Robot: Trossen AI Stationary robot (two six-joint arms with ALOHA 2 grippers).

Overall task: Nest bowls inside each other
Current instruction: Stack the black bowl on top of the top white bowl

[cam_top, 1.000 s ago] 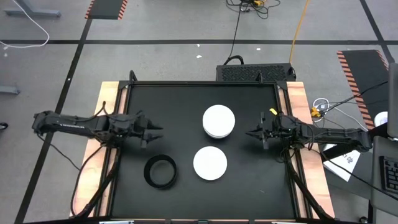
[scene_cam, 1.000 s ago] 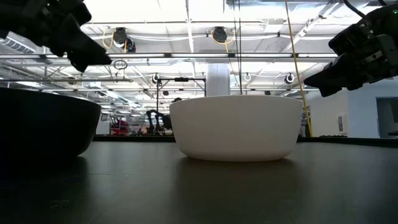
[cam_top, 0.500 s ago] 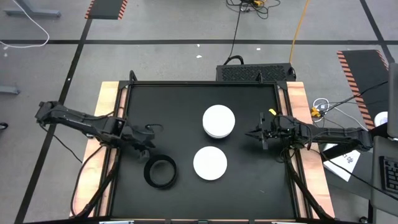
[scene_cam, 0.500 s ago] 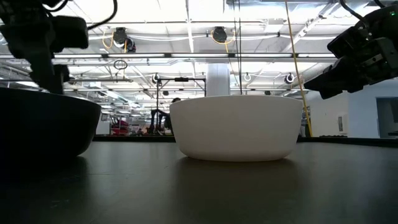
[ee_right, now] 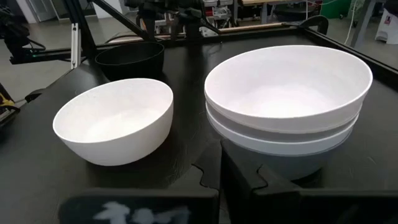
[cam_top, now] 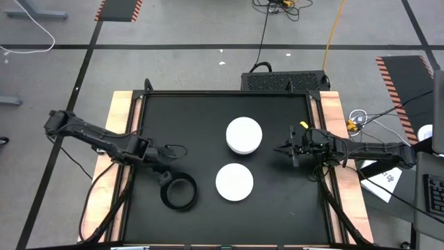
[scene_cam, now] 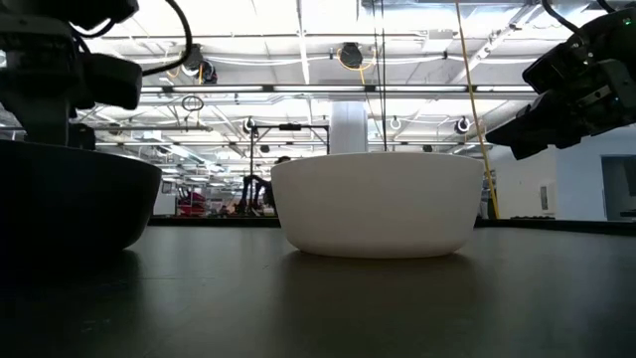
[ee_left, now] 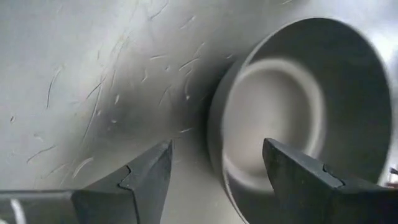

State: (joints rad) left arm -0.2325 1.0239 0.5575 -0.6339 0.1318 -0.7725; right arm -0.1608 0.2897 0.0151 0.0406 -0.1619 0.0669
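one open left hand [cam_top: 166, 173] — over black bowl [cam_top: 179, 192]

black bowl [cam_top: 180, 192], lone white bowl [cam_top: 234, 182], nested white-grey stack [cam_top: 244, 135], all upright

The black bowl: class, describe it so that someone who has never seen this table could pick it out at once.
Start at the black table seen from above and go to its near-left part, where the left end effector hangs open over a rim. There sits the black bowl, alone, beside the lone white bowl. It is the only dark bowl.
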